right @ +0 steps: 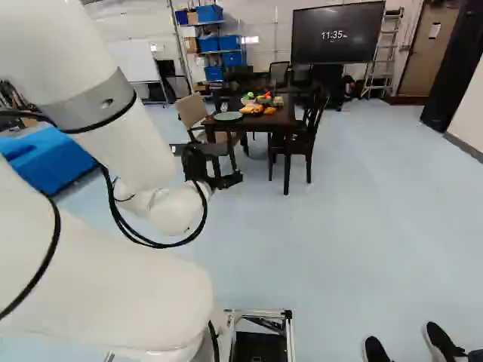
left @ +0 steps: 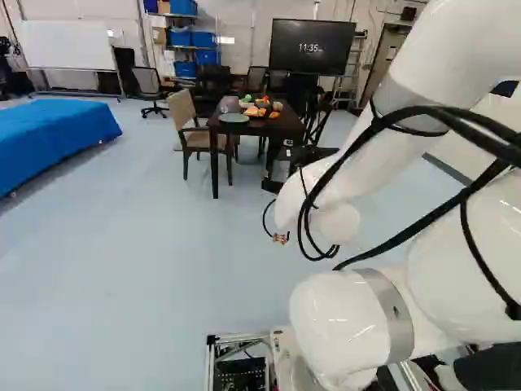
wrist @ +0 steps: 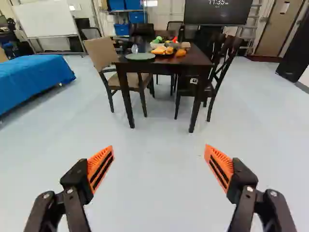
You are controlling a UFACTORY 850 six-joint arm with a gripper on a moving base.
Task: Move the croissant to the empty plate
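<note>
Facing dining worktop (wrist: pixel 195 58) from well off, tool (wrist: pixel 159 147) hangs released, pads (wrist: pixel 98 160) wide apart. Croissant likely lies among crowded food (wrist: pixel 169 50) beside empty green plate (wrist: pixel 140 56), too small to single out. Overlong drive could ram armchair (wrist: pixel 102 53) or worktop leg (wrist: pixel 126 101); crowding could cause wrong pick.

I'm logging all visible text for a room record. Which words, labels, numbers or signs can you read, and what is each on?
"11:35", on the large screen; the small marks after it are too small to read.
White sheet on the door: too small to read.
Small white label below the tabletop: too blurred to read; I cannot tell what it is stuck to.
</note>
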